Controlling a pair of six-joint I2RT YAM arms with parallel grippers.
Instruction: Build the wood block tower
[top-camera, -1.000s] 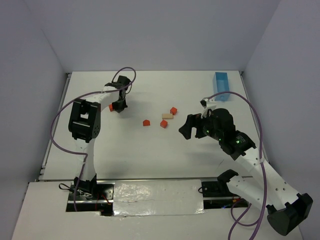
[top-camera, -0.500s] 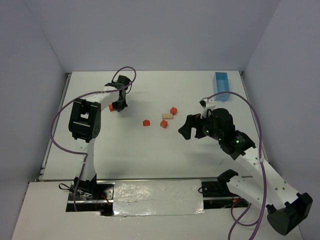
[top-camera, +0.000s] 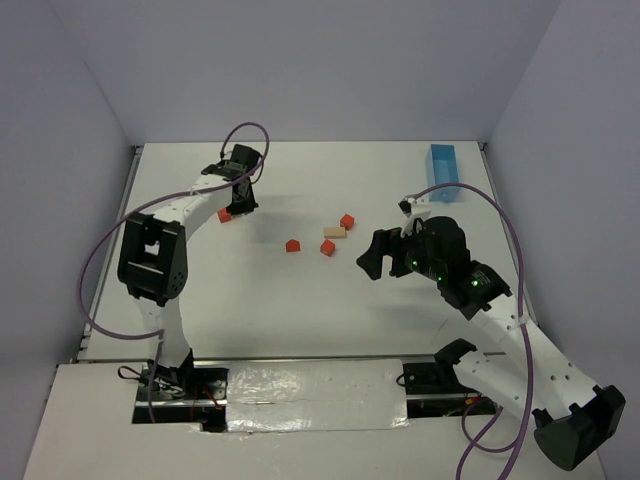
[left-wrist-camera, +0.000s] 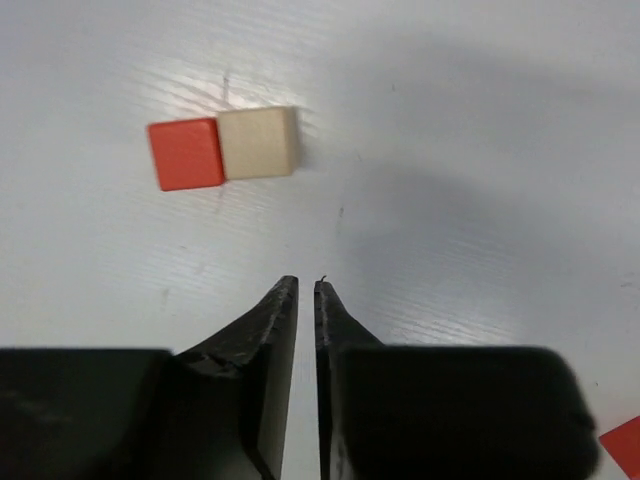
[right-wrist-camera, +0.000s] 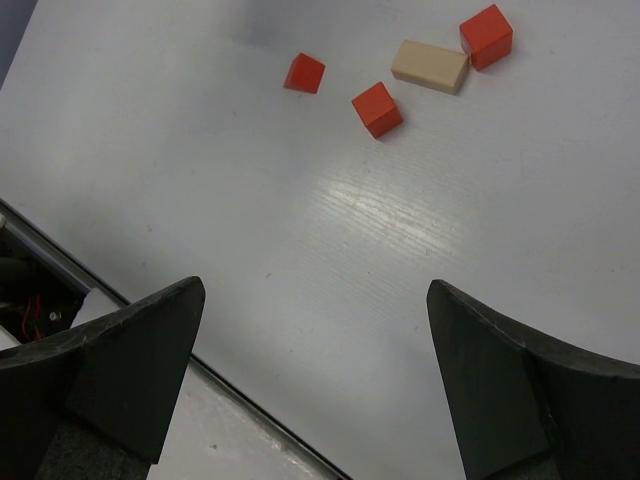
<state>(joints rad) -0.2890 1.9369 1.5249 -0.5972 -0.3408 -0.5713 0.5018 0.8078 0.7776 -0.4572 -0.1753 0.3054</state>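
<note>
the left tool is narrow, its two black tips just a thin slit apart, with nothing between them. the right tool is spread wide and holds nothing. in the upper left of the left wrist view, a red cube and a pale tan cube sit touching, side by side, on the white counter. at the top of the right wrist view lie three red blocks and a tan bar, all smooth wood with sharp corners.
</note>
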